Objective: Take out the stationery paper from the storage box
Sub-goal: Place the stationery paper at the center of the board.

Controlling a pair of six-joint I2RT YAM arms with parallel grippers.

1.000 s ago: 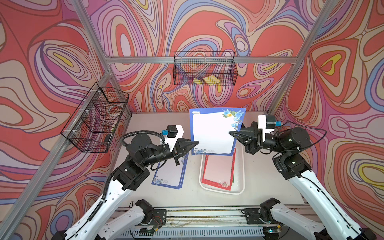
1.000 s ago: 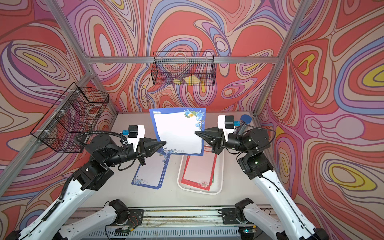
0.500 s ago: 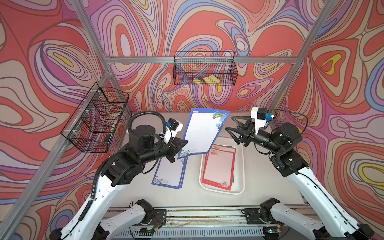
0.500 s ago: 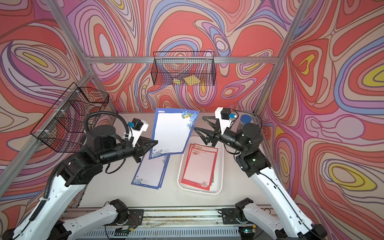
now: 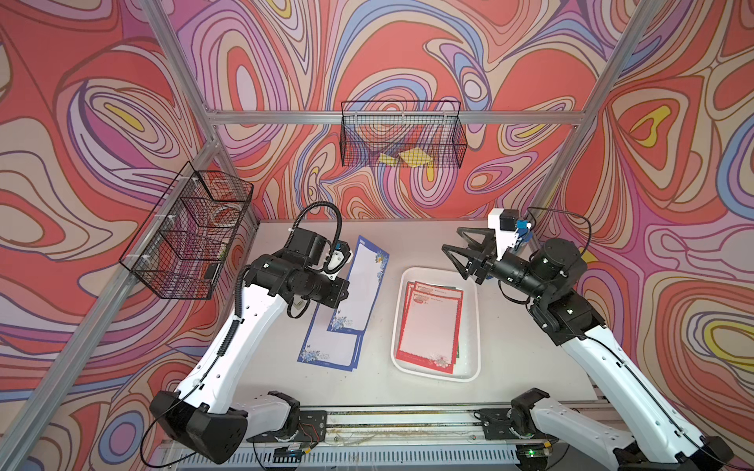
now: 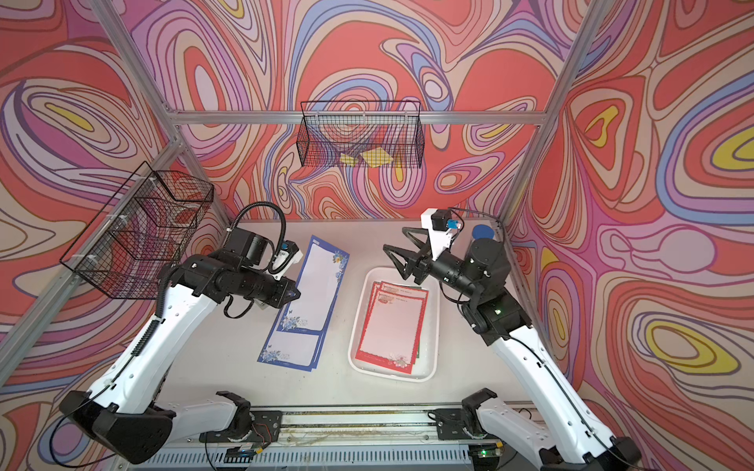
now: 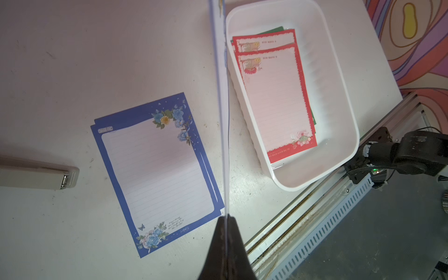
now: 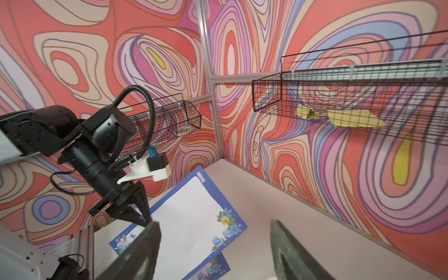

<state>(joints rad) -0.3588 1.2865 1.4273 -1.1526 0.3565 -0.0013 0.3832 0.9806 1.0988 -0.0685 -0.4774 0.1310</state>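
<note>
The white storage box (image 5: 478,326) (image 6: 436,318) (image 7: 339,72) sits right of centre and holds red-bordered stationery paper (image 5: 428,322) (image 6: 391,326) (image 7: 274,97), with a green edge showing beneath. My left gripper (image 7: 225,219) (image 8: 145,219) is shut on the long edge of a blue-bordered sheet (image 5: 363,285) (image 6: 318,281) (image 8: 189,218), which slants above the table left of the box. Under it, more blue-bordered sheets (image 5: 326,346) (image 6: 291,346) (image 7: 155,169) lie flat. My right gripper (image 5: 452,238) (image 6: 394,238) (image 8: 214,223) hangs open over the box's far end, holding nothing.
A black wire basket (image 5: 402,134) on the back wall holds yellow paper pieces (image 5: 408,157). A second wire basket (image 5: 183,236) hangs on the left wall. A small blue round thing (image 6: 482,232) lies in the far right corner. The metal rail (image 5: 367,416) runs along the front edge.
The right gripper has opened, let go of the blue-bordered sheet and moved a little towards the back wall. The left arm has swung the sheet left and down, from raised upright to slanting over the blue sheets.
</note>
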